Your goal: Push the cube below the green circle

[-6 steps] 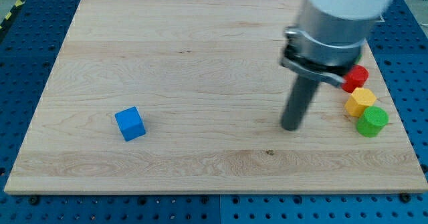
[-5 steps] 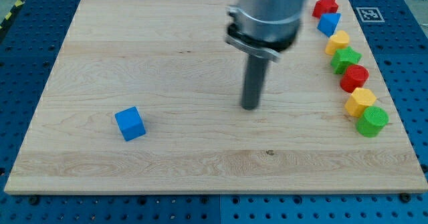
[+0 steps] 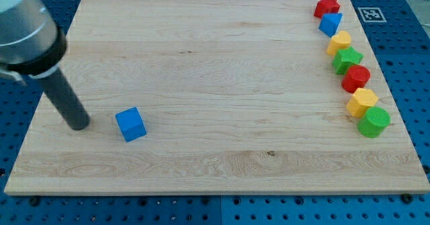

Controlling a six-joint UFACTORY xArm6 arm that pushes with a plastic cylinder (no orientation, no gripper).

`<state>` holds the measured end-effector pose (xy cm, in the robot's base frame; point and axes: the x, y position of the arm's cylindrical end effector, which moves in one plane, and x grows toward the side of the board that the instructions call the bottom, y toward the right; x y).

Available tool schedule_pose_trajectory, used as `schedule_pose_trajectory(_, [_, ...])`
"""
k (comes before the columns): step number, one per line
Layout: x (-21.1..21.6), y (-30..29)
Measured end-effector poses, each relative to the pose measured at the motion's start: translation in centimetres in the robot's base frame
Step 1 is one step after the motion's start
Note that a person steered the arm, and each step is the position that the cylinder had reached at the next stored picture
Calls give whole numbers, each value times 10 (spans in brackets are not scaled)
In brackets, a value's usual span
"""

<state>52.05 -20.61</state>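
Wooden board (image 3: 215, 64) on a blue pegboard bench (image 3: 20, 43). Blue cube (image 3: 130, 124) sits alone near the board's left side. My tip (image 3: 79, 125) rests on the board just left of the cube, not touching. Along the board's right edge, top to bottom: red star (image 3: 326, 5), blue block (image 3: 330, 23), yellow block (image 3: 339, 42), green star (image 3: 348, 58), red cylinder (image 3: 356, 78), yellow hexagon (image 3: 363, 101), green circle (image 3: 373, 121).
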Motion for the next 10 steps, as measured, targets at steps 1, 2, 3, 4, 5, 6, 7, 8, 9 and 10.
schedule_pose_trajectory(1, [10, 41])
schedule_pose_trajectory(2, [12, 82])
schedule_pose_trajectory(3, [8, 109])
schedule_pose_trajectory(4, [-12, 112])
schedule_pose_trajectory(5, [-13, 134])
schedule_pose_trajectory(6, [-13, 166])
schedule_pose_trajectory(7, [-4, 184])
schedule_pose_trajectory(8, [5, 198])
schedule_pose_trajectory(9, [5, 227])
schedule_pose_trajectory(10, [10, 255])
